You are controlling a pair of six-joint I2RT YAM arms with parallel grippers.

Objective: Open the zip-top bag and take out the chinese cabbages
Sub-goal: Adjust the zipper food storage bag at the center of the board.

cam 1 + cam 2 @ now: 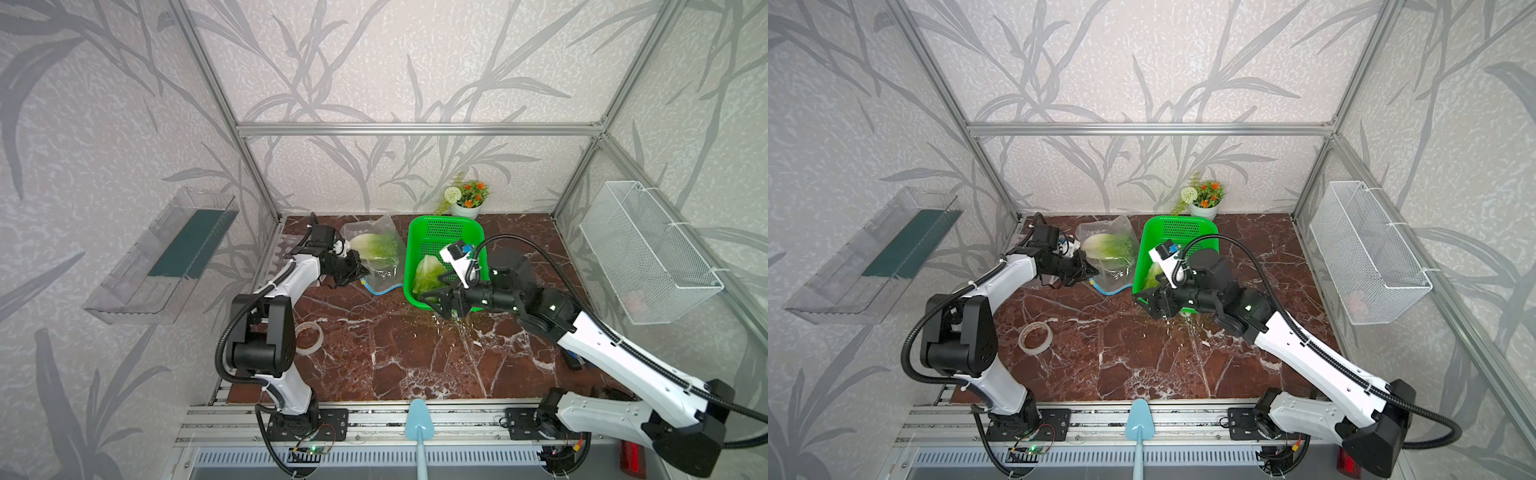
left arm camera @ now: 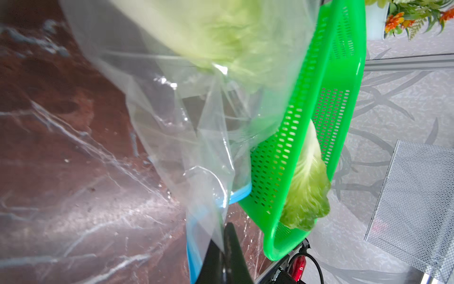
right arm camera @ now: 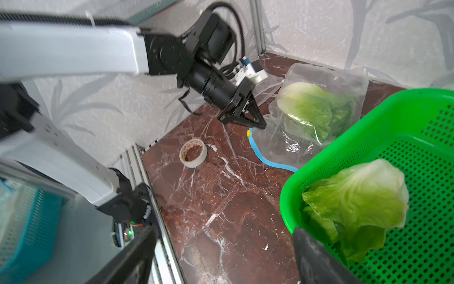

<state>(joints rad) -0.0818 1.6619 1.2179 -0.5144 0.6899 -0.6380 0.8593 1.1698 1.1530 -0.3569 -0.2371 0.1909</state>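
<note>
clear glossy plastic bag (image 1: 368, 227), green plastic basket (image 1: 415, 245), polished marble table (image 1: 395, 340).

Green perforated basket (image 1: 409, 257) — red-brown, white-veined table (image 1: 395, 353)

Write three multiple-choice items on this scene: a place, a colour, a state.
1. The loose cabbage lies: A on the table; B in the green basket; C in the wall rack.
2. The zip-top bag has a zip strip that is: A blue; B red; C black.
3. The left gripper is: A open above the basket; B shut on the tape roll; C shut on the zip-top bag.
Key: B, its leaves rest on the basket's perforated floor; A, a blue band edges the bag's mouth; C, it pinches plastic beside the strip.
</note>
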